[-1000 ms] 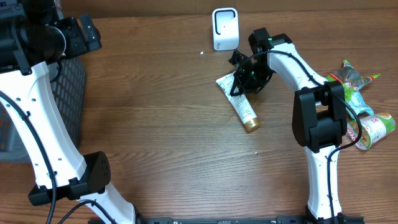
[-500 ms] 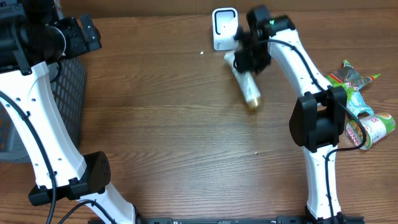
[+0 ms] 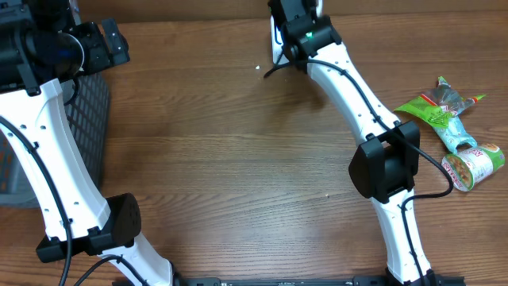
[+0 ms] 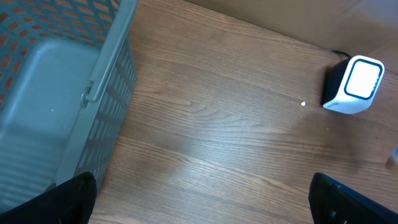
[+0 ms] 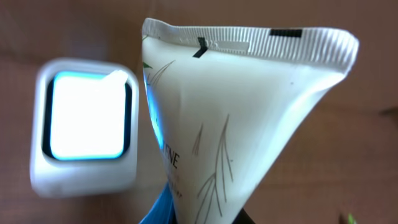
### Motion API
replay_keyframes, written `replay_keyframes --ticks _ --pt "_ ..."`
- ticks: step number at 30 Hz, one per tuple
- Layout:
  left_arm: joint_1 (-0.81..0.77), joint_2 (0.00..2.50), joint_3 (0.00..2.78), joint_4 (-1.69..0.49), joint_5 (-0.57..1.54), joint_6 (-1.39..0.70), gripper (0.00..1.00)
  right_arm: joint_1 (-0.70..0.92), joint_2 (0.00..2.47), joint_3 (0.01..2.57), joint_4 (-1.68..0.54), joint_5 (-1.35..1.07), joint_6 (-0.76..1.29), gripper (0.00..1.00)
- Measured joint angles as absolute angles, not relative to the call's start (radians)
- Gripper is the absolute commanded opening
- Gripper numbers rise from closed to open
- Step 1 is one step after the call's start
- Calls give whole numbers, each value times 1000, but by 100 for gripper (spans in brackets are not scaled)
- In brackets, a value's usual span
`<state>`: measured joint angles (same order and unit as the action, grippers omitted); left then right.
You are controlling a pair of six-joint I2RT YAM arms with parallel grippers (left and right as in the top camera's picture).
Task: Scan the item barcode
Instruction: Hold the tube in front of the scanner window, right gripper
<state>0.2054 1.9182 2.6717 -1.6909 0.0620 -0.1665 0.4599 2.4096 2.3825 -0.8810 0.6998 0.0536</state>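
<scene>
Overhead view: the right arm [image 3: 341, 79] reached to the far middle of the table [image 3: 238, 159]. The right gripper [image 3: 287, 17] and its wrist covered nearly all of the scanner [image 3: 275, 49], and only a bit of the tube could be seen there. A grey basket [image 3: 91, 119] stood at the far left and snack packets [image 3: 444, 119] lay at the right edge.

Right wrist view: this alone showed the tube [image 5: 249, 124] clearly, white with a leaf print. It was held up close beside the scanner's lit window, on its right. The jaws were narrowed on the tube's lower end, mostly out of frame. The tube's long axis ran out from the gripper, with the flat crimped end leading and the body tapering back toward the fingers.

Left wrist view: the left gripper [image 4: 202, 190] stood wide and empty above bare table, with the basket on its left and the scanner well apart at far right.
</scene>
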Motion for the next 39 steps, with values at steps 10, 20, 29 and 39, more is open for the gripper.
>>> replay_keyframes --ticks 10,20,29,39 --pt "205 1918 2672 -1690 62 -167 100 464 2411 2382 -433 903 -227 4" --pt "205 1918 2672 -1691 62 -167 100 467 2523 2383 -64 974 -484 4" --pt "205 1918 2672 -1691 62 -167 100 481 2661 2382 39 959 -566 4" --pt "205 1918 2672 -1691 62 -167 100 509 2682 2382 123 896 -617 4"
